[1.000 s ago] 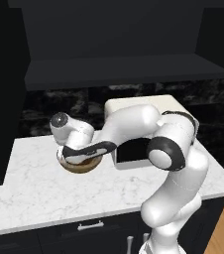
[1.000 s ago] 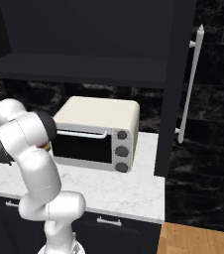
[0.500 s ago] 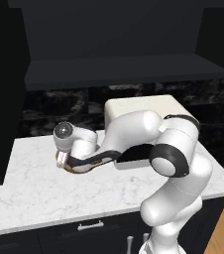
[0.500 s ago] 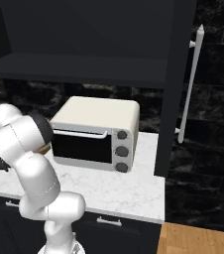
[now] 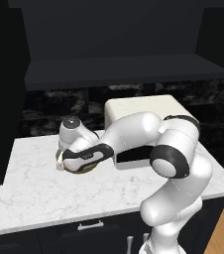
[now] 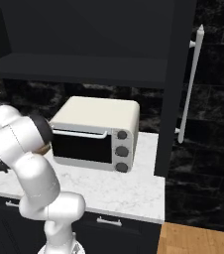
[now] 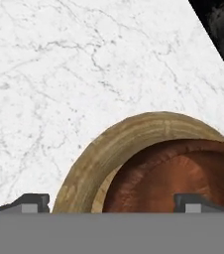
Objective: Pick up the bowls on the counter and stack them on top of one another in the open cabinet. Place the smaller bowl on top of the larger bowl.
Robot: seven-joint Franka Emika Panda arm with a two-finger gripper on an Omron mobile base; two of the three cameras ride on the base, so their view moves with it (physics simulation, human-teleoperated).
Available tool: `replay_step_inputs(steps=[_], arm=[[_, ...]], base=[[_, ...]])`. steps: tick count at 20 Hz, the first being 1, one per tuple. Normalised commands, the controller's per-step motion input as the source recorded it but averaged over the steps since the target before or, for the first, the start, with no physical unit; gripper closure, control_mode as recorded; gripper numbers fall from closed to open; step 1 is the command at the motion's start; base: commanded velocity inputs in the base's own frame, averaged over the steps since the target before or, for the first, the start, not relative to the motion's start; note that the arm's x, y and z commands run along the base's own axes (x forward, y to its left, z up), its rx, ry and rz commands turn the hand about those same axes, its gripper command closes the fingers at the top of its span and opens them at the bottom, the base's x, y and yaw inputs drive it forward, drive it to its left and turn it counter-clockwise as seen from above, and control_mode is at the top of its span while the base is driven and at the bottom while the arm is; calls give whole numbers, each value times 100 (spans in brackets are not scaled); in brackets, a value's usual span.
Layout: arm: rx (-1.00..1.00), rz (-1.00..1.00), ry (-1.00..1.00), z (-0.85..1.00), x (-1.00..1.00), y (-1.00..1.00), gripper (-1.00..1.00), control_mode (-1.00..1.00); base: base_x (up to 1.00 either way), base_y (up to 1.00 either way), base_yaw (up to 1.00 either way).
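Your gripper point(image 7: 111, 202) is low over the counter point(image 7: 59, 74), and in the hand view its two fingertips point(image 7: 32, 201) stand wide apart at the bottom edge. The tan rim of the larger bowl point(image 7: 109, 149) rises between them, nearer the left tip, and the right tip sits over the reddish inside of the smaller bowl point(image 7: 178, 173). You cannot tell from these views whether either tip touches wood; nothing is clamped between them.

The smaller bowl already sits inside the larger bowl, its dark ribbed wall just within the tan rim, and both rest on the white marble slab. A corner of black backsplash point(image 7: 218, 30) shows at the far right of the hand view.

In the left base view the hand hangs over the bowls, and you see just a sliver of the larger bowl point(image 5: 79, 171) under the wrist, on the counter point(image 5: 34, 188) to the left of the cream toaster oven point(image 5: 143, 106). The open cabinet point(image 5: 124, 69) runs above, its dark shelf well apart from the bowls.

In the right base view the arm's shoulder stands at the near left, with the toaster oven point(image 6: 96, 131) beyond it on the counter point(image 6: 129, 191)
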Motion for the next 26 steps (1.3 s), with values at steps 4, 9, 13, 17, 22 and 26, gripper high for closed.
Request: replay_step_inputs(steps=[4,9,13,17,22,26], arm=[[0,0,14,-86,0,0,-100,-100],[0,0,8,-60,1,0,-100,-100],[0,0,7,-39,5,0,-100,-100],[0,0,5,-31,4,-4,-100,-100],[0,0,1,-9,0,-14,100,-100],[-1,0,0,11,0,-25,100,-100]], base=[[0,0,0],[0,0,0],[0,0,0],[0,0,0],[0,0,0],[0,0,0]])
